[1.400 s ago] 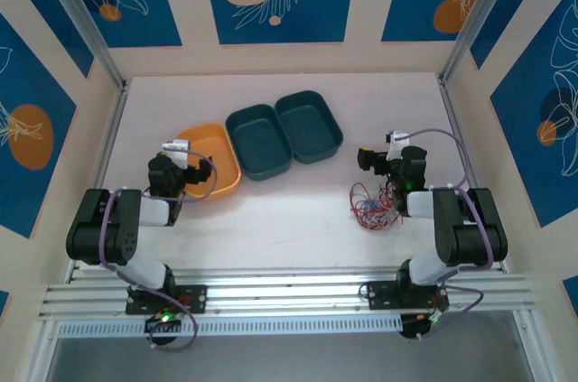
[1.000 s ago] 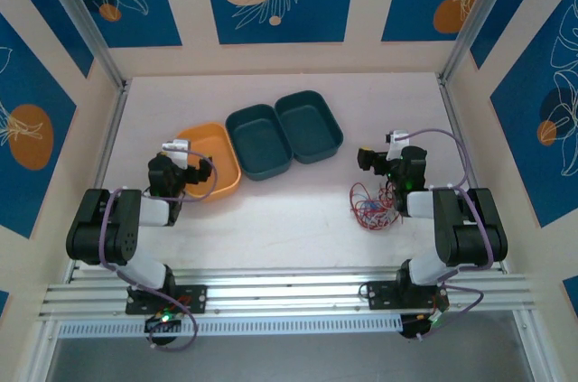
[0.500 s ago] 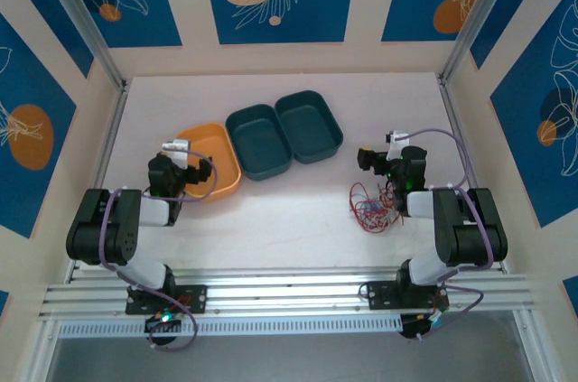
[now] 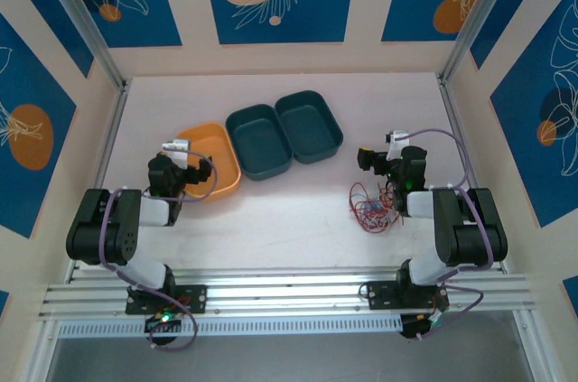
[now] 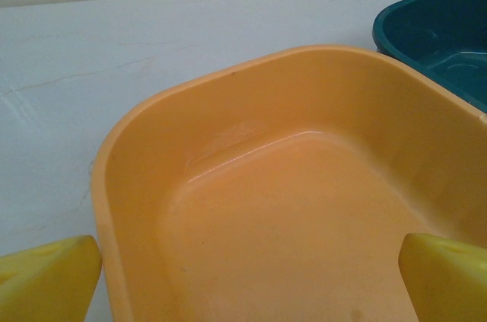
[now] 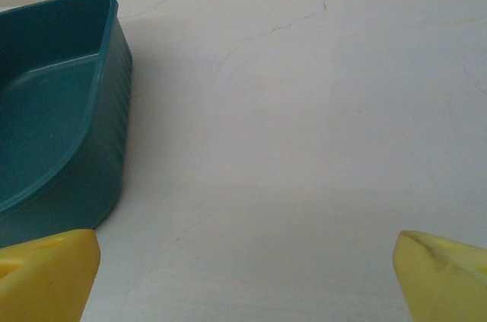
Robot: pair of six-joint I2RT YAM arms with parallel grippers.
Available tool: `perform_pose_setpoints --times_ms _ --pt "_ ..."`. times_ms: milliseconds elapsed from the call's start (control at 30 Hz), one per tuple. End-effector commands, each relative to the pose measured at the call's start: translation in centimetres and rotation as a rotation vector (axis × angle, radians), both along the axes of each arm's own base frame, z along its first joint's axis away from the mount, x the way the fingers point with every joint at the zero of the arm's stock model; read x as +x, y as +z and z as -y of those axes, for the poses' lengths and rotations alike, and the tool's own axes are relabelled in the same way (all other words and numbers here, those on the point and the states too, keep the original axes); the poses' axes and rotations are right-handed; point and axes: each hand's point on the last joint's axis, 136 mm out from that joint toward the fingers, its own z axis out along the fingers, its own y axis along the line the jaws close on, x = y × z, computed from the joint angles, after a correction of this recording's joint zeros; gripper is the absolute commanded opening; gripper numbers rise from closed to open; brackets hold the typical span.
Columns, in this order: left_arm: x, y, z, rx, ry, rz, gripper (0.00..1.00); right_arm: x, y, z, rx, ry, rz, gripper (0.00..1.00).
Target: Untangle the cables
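Note:
The cables (image 4: pixel 372 206) lie in a tangled heap of thin red, blue and white wires on the white table, just left of my right arm's forearm. My right gripper (image 4: pixel 368 159) sits a little beyond the heap, open, its yellow fingertips (image 6: pixel 47 275) wide apart over bare table with nothing between them. My left gripper (image 4: pixel 188 170) hovers over the orange tray (image 4: pixel 212 161), open, its yellow fingertips (image 5: pixel 46 280) spread over the empty tray floor (image 5: pixel 289 223).
Two dark teal trays (image 4: pixel 257 140) (image 4: pixel 310 125) stand side by side in the middle, right of the orange one; one teal tray wall (image 6: pixel 68 124) lies close to my right gripper's left side. Walls enclose the table.

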Motion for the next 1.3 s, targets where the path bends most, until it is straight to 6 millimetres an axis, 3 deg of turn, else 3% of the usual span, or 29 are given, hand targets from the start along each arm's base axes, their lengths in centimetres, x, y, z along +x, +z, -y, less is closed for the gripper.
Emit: perform_pose_setpoints --times_ms 0,567,733,900,1100,1267 --pt "0.2 0.5 0.4 0.0 -0.022 0.013 1.0 0.2 0.1 0.1 -0.008 -0.01 0.01 0.99" --pt "0.2 0.6 0.4 -0.001 -0.025 0.015 1.0 0.2 0.3 0.2 0.002 -0.01 0.003 0.99" --pt "0.0 1.0 1.2 -0.001 -0.075 0.021 1.0 0.5 1.0 0.9 0.019 -0.042 -0.01 0.99" --pt "-0.5 2.6 0.4 -0.001 -0.025 0.039 1.0 0.5 2.4 1.4 0.02 -0.073 -0.043 0.99" --pt "-1.4 5.1 -0.5 -0.001 0.029 0.074 1.0 -0.7 4.9 3.8 0.021 -0.22 -0.027 0.99" --pt "-2.0 9.3 -1.2 -0.04 0.082 0.181 1.0 -3.0 7.9 5.9 0.063 -0.354 -0.027 0.99"
